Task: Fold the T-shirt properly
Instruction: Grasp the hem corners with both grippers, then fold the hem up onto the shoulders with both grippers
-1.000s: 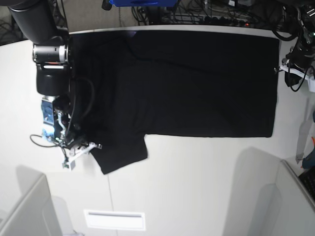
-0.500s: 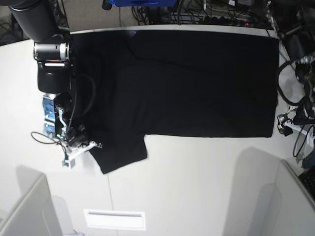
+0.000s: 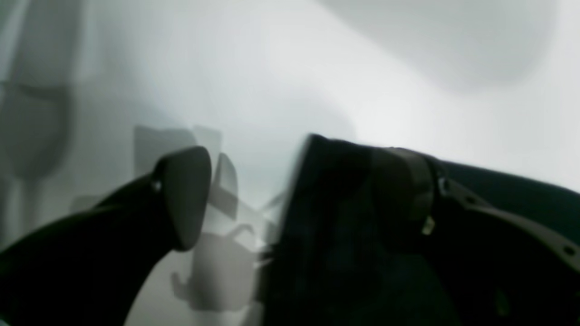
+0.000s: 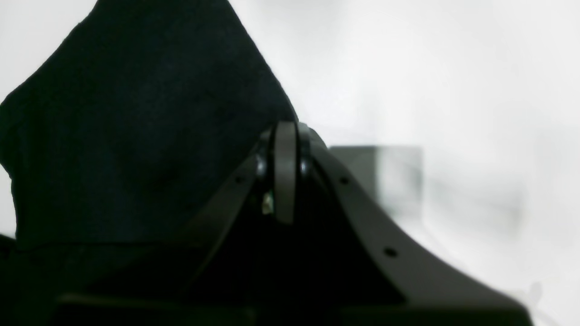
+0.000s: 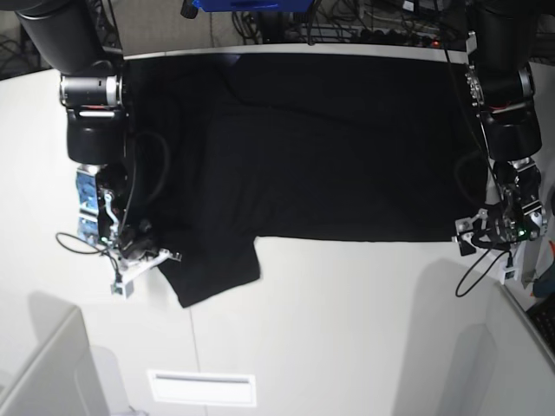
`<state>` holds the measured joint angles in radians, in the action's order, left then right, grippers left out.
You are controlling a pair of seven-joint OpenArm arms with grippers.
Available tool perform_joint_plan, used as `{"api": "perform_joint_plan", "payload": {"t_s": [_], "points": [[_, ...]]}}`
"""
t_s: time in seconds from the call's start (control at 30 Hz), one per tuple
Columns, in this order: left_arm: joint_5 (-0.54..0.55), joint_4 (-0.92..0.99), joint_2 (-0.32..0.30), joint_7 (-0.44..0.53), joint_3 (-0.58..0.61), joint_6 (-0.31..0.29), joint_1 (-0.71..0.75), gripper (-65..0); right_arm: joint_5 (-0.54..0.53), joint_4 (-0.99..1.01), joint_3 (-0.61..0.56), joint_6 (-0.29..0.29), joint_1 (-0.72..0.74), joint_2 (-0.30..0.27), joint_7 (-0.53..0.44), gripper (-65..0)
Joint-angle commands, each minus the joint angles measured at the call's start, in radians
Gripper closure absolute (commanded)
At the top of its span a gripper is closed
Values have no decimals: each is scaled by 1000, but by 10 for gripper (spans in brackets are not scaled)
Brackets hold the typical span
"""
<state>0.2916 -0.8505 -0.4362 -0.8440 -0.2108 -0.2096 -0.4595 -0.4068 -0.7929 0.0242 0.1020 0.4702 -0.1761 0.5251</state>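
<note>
The white table [image 5: 347,329] has a seam and a pale rectangular label [image 5: 203,387]. Behind its far edge lie tangled cables [image 5: 364,22] and something blue [image 5: 251,4], maybe a box

Robotics lab: white bench [image 5: 347,329], cable tangle [image 5: 347,22] at back, grey partitions [image 5: 43,373].

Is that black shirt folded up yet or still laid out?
Mostly laid out. The T-shirt lies flat across the table, one sleeve sticking out toward the near side. Whether it is already doubled over, I cannot tell.
</note>
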Motion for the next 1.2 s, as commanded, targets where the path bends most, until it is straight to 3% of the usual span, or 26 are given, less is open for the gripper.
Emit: {"api": "perform_joint_plan", "payload": {"t_s": [0.0, 0.33, 0.4, 0.6, 0.63, 0.73, 0.97, 1.17], "points": [[5, -14, -11, 16, 1, 2, -26, -525, 4, -13, 1, -3, 23, -7, 10, 0], [-4, 17, 18, 16, 3, 2, -25, -510, 4, -13, 1, -3, 23, -9, 10, 0], [-4, 56, 18, 18, 3, 2, -29, -425, 4, -13, 1, -3, 23, -9, 10, 0], [5, 112, 18, 93, 3, 0, -25, -35, 3, -15, 3, -3, 23, -9, 3, 0], [7, 110, 18, 93, 0, 0, -25, 0, 3, -16, 3, -3, 23, -9, 2, 0], [7, 95, 17, 91, -5, -15, -26, 0, 1, -23, 3, -3, 22, -10, -26, 0], [8, -25, 14, 13, -17, -162, 18, 0, 1, -279, 3, -2, -72, -10, -26, 0], [8, -229, 15, -117, -158, -201, 83, 0, -1, -463, 3, -2, -138, -10, 17, 0]]}}
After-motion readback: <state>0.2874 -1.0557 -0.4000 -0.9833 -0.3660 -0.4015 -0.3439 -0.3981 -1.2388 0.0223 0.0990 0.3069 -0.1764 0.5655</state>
